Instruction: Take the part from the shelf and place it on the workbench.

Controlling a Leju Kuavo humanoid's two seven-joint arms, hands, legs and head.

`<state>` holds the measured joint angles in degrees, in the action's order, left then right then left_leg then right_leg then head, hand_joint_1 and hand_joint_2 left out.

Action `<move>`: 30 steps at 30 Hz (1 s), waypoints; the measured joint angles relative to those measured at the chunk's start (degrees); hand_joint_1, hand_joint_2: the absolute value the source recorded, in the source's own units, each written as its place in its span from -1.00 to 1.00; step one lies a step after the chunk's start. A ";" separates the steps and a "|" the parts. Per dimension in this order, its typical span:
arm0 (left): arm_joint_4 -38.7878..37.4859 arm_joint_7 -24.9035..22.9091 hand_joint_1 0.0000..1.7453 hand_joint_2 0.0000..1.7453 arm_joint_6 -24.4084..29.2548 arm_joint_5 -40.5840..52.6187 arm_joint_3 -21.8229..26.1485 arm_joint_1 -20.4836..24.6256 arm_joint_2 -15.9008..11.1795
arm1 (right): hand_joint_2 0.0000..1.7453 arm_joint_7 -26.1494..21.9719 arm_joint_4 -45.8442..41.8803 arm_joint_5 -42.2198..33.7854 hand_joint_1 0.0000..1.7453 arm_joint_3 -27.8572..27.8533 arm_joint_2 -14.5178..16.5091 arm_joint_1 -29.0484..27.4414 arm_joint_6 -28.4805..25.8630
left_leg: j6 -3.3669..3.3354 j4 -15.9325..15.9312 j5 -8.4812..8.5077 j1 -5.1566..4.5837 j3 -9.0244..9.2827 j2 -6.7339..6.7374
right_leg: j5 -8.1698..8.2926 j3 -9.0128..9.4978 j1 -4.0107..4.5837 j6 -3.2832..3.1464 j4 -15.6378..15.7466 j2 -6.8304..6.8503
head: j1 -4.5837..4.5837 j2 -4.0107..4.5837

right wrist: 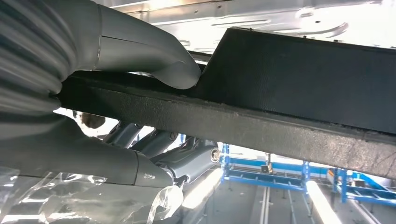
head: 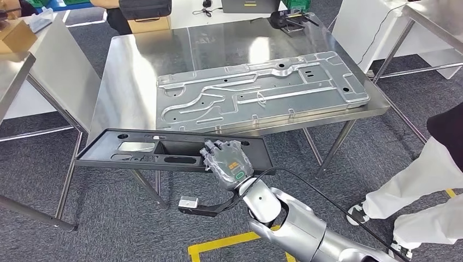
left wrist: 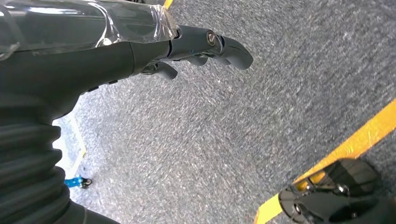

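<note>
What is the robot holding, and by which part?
Its right hand grips the long black part by its near edge, towards one end. The left hand holds nothing.

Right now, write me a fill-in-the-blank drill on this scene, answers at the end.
1. The right hand grips a ____ part.
2. The part is still short of the ____ workbench.
3. A large stamped panel lies ____ the workbench.
4. The left hand hangs over grey ____.

Answers: black; steel; on; carpet
</note>
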<state>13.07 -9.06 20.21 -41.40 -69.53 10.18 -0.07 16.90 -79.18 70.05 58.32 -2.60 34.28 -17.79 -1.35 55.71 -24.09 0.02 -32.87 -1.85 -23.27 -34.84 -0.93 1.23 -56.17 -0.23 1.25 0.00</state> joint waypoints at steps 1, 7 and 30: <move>0.00 -0.04 -1.00 1.00 0.03 0.00 0.01 -0.02 0.03 | 1.00 0.04 -0.01 0.08 1.00 -0.01 0.01 0.08 0.07 | 0.34 1.68 -0.98 0.12 -0.76 0.30 | -0.02 0.11 -0.12 -0.30 0.06 0.03 | 0.07 0.00; 0.00 -0.48 -1.00 1.00 0.06 0.13 0.22 -0.44 0.20 | 1.00 0.24 0.01 0.34 1.00 0.02 -0.04 0.20 0.99 | 1.31 15.73 -5.02 0.68 -8.58 0.95 | -0.57 0.58 -0.08 -0.69 0.07 0.18 | 0.24 0.00; 0.00 0.14 -1.00 1.00 0.25 0.69 1.05 -0.48 0.31 | 1.00 0.71 0.00 0.17 1.00 -0.02 -0.53 1.52 2.77 | -0.79 -0.32 -0.78 -0.47 1.21 0.83 | -0.05 0.23 0.37 0.21 0.26 0.21 | 0.01 0.00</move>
<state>13.07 -8.92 20.46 -40.71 -68.48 9.70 0.23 17.61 -79.18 70.22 58.30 -3.13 35.79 -15.02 -2.14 55.39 -24.87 -0.45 -31.66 -1.03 -23.32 -34.61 -0.56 1.44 -55.91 -0.02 1.26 0.00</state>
